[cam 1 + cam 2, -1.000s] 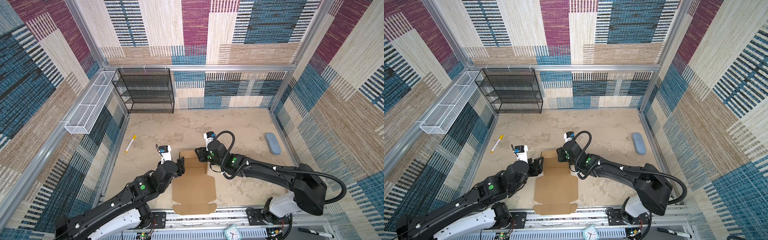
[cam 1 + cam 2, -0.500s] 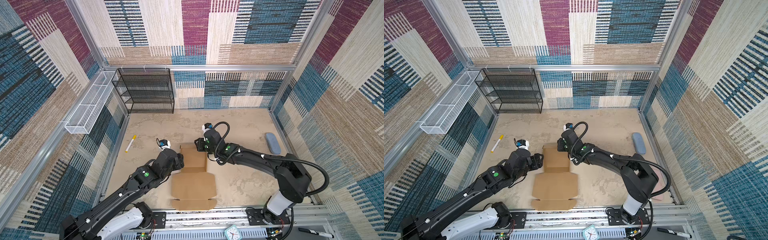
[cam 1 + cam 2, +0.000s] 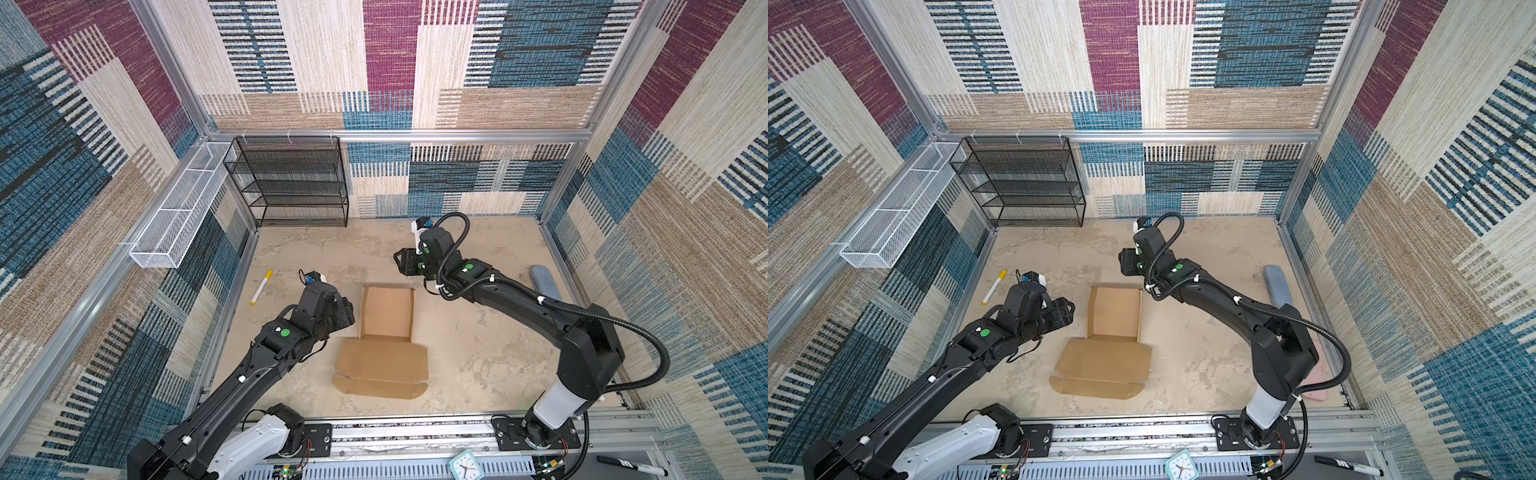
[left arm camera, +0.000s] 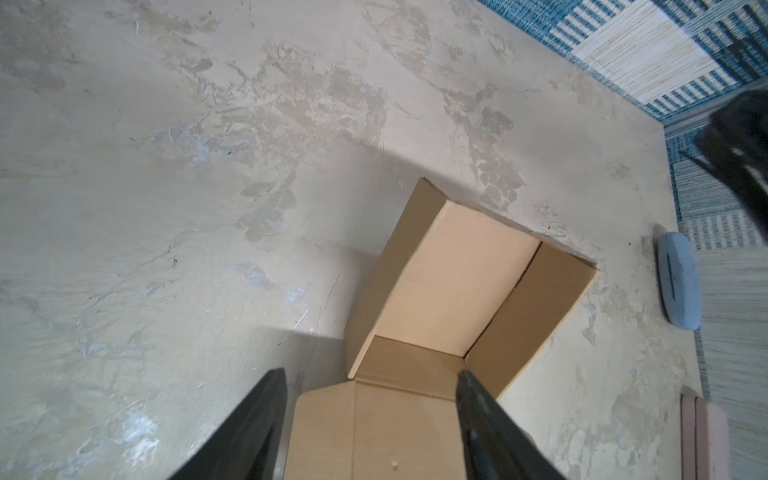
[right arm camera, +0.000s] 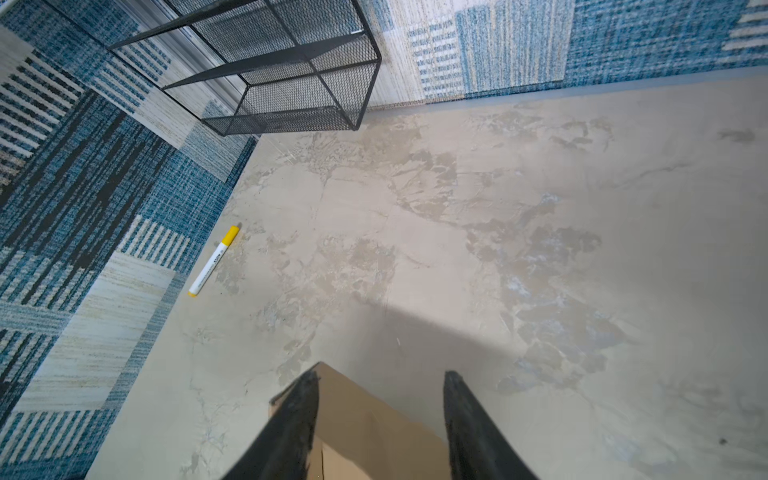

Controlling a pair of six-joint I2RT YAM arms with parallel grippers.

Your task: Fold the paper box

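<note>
Since the paper box (image 3: 386, 311) held its side walls up unaided, the left gripper (image 3: 346, 314) beside it and the right gripper (image 3: 402, 266) past its far end hung open and empty.

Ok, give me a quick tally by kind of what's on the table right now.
box: 1
marker: 1
blue oblong: 1
pink pad: 1
Total: 4
</note>
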